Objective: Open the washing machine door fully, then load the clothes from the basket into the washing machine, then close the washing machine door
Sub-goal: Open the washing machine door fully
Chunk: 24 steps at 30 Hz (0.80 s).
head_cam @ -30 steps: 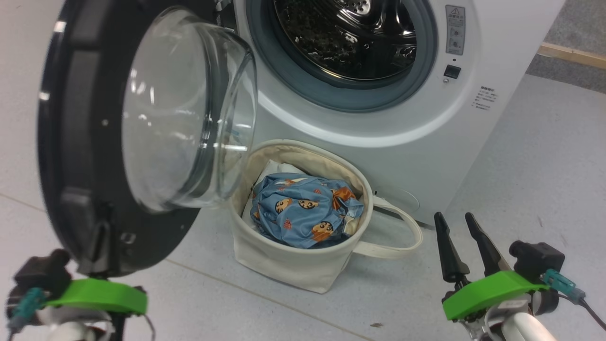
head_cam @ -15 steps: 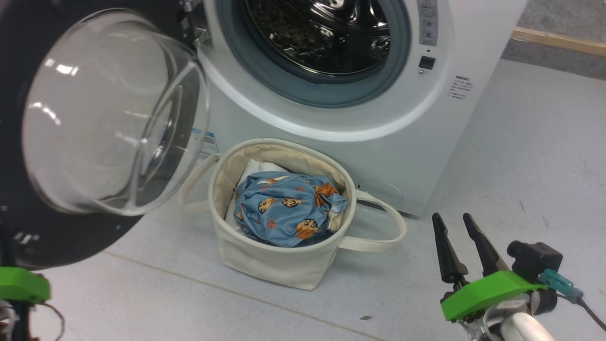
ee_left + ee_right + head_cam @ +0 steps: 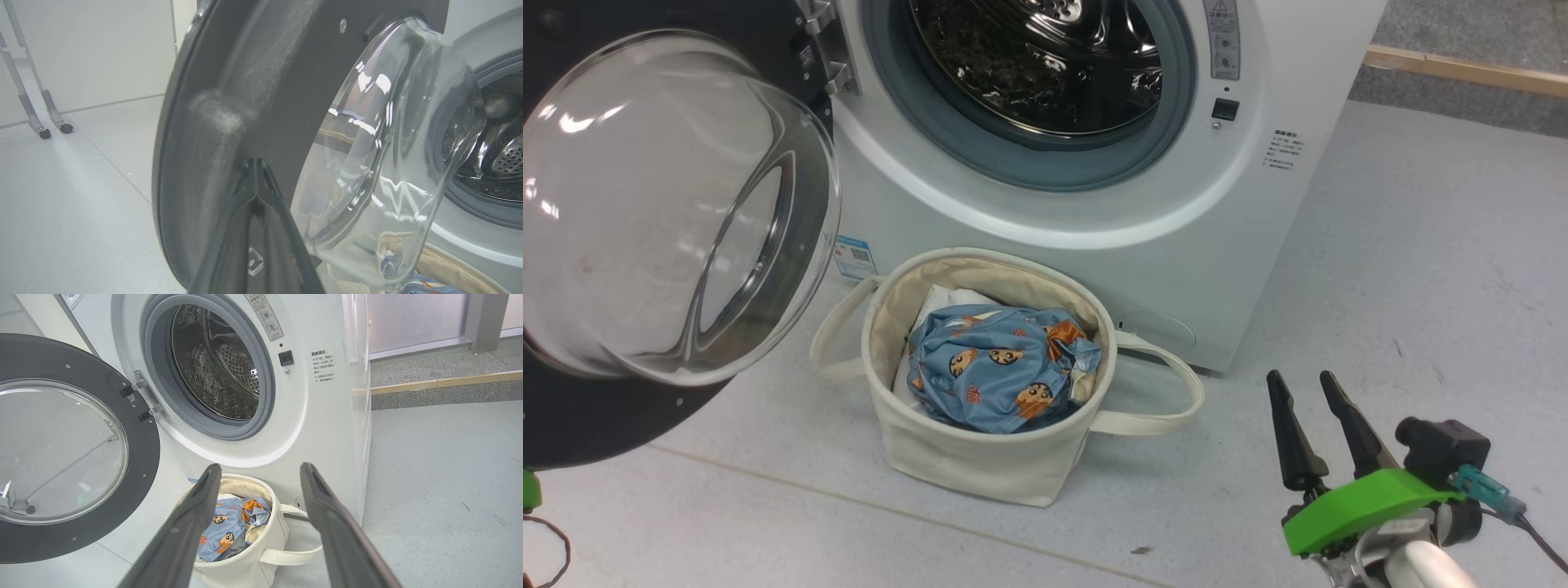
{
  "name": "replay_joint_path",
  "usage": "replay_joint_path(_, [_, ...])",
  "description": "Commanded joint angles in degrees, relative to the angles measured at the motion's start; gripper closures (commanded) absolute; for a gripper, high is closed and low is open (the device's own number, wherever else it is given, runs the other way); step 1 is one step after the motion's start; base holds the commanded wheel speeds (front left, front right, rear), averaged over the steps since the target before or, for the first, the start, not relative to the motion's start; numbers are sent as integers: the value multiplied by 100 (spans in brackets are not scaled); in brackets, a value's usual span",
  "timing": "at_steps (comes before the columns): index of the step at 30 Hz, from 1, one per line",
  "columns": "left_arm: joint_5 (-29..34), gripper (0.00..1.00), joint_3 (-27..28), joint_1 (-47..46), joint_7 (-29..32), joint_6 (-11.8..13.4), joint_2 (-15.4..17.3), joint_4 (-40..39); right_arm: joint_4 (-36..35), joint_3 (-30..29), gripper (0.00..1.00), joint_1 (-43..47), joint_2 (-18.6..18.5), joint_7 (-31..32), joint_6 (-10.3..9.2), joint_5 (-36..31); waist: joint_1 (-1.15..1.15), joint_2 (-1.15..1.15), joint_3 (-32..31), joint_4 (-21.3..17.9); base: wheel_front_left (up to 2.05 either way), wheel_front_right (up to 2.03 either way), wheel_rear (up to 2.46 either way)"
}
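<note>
Far left, the left gripper (image 3: 255, 163) is pinched shut w/ nothing in it, tips at the black inner side of the washing machine door (image 3: 662, 212), prob. to push it wide, not grab it. Door hangs way out left, so the hole of the washing machine (image 3: 1094, 220) is free. Just in front, on the floor (image 3: 1421, 286), sits the basket (image 3: 980, 457), handy for a short lift. The clothes (image 3: 996, 376) are in it, none in the drum (image 3: 1037, 65). Low right, the right gripper (image 3: 1298, 380) hangs, fingers spread, empty, ready to pick.
</note>
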Motion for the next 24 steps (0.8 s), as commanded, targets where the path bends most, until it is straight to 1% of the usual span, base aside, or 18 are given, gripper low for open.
replay_joint_path(1, [38, 100, 215, -243, -70, -14, 315, -145, -154, 74, 0, -151, -31, -71, 5, 32, 0, 1, -8, 10, 0, 0, 0])
replay_joint_path(10, [291, 100, 131, 52, -73, -144, -62, -776, -157, 92, 0, -121, 27, -71, 5, 51, 0, 1, -45, 161, 0, 0, 0])
replay_joint_path(11, [346, 77, 108, 98, -73, -143, -94, -890, -158, 86, 0, -117, 29, -71, 5, 52, 0, 1, -45, 180, 0, 0, 0])
replay_joint_path(12, [395, 0, 81, 143, -73, -136, -141, -1001, -157, 82, 0, -112, 30, -71, 5, 52, 0, 1, -46, 198, 0, 0, 0])
replay_joint_path(18, [544, 0, -140, 362, -74, -178, -454, -1664, -163, 82, 0, -102, 56, -71, 5, 49, 0, 1, -45, 254, 0, 0, 0])
replay_joint_path(24, [595, 0, -468, 510, -41, -259, -722, -2044, -210, 83, 0, -146, 86, -71, 5, 36, 0, 1, -7, 100, 0, 0, 0])
